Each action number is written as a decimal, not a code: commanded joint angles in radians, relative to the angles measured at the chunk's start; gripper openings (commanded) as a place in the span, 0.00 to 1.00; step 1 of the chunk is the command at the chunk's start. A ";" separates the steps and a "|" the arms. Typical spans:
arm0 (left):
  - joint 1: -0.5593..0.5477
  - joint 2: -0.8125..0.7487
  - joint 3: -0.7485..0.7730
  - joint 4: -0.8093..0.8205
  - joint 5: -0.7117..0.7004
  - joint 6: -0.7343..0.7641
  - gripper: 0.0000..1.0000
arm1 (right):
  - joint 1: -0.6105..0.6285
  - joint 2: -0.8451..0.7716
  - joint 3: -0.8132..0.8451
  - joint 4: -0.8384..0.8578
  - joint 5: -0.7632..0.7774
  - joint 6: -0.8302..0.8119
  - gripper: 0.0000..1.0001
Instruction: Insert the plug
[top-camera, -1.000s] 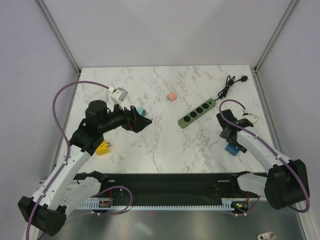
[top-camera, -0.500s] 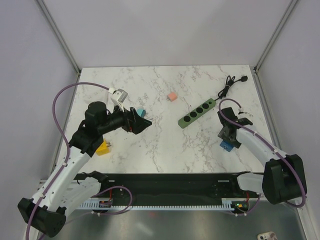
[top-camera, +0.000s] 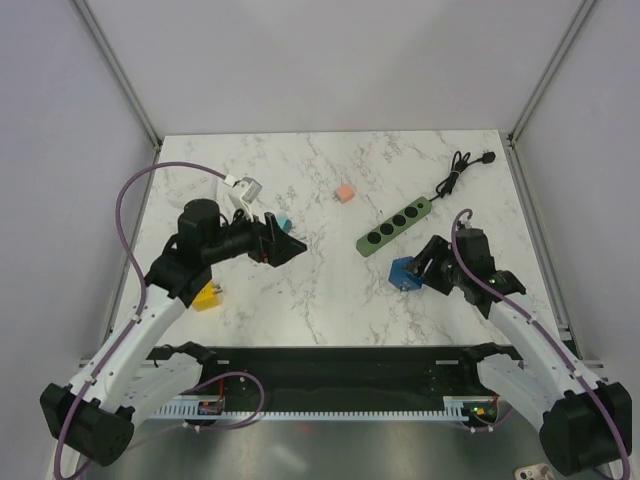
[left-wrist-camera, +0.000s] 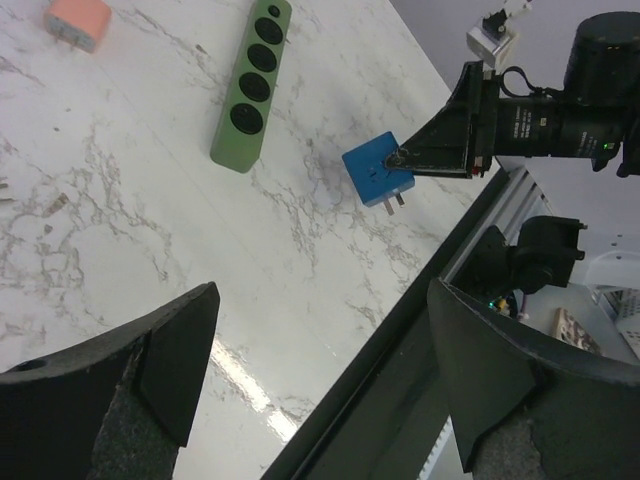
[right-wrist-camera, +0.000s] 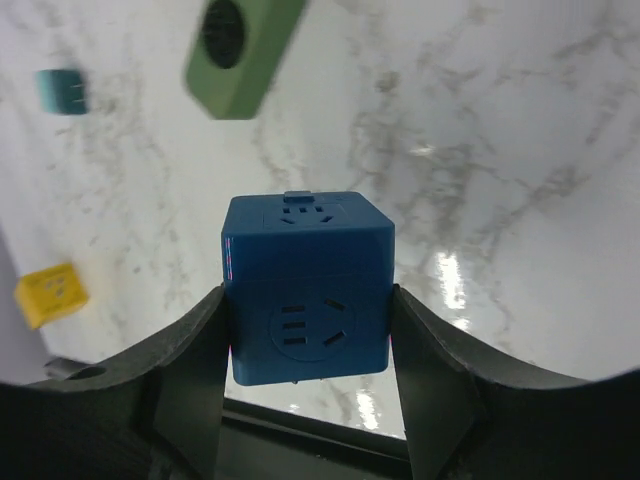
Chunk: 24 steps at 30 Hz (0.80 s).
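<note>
My right gripper (top-camera: 415, 270) is shut on a blue cube plug (top-camera: 403, 273), its fingers pressing the cube's two sides (right-wrist-camera: 308, 285). The cube hangs a little above the marble, just below the near end of the green power strip (top-camera: 394, 227). In the left wrist view the blue plug (left-wrist-camera: 379, 181) shows two metal prongs on its lower face, and the strip (left-wrist-camera: 253, 95) lies beyond it. My left gripper (top-camera: 285, 245) hovers open over the table's left half, with nothing between its fingers (left-wrist-camera: 175, 345).
A pink plug (top-camera: 345, 193) lies at mid-table behind the strip. A teal plug (top-camera: 284, 224) sits by my left gripper and a yellow plug (top-camera: 207, 296) under the left arm. The strip's black cord (top-camera: 458, 170) is coiled at the back right.
My right gripper closed on the blue plug at the right edge, lifted it and carried it left to the strip's near end. The left arm hardly moved.
</note>
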 joint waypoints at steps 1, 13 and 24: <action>0.002 0.035 0.025 0.043 0.095 -0.066 0.91 | 0.007 -0.141 -0.018 0.251 -0.211 -0.018 0.40; -0.005 0.147 -0.032 0.568 0.425 -0.479 0.92 | 0.027 -0.319 -0.052 0.887 -0.476 0.257 0.34; -0.180 0.249 0.087 0.681 0.378 -0.430 0.99 | 0.035 -0.361 -0.009 1.053 -0.563 0.384 0.34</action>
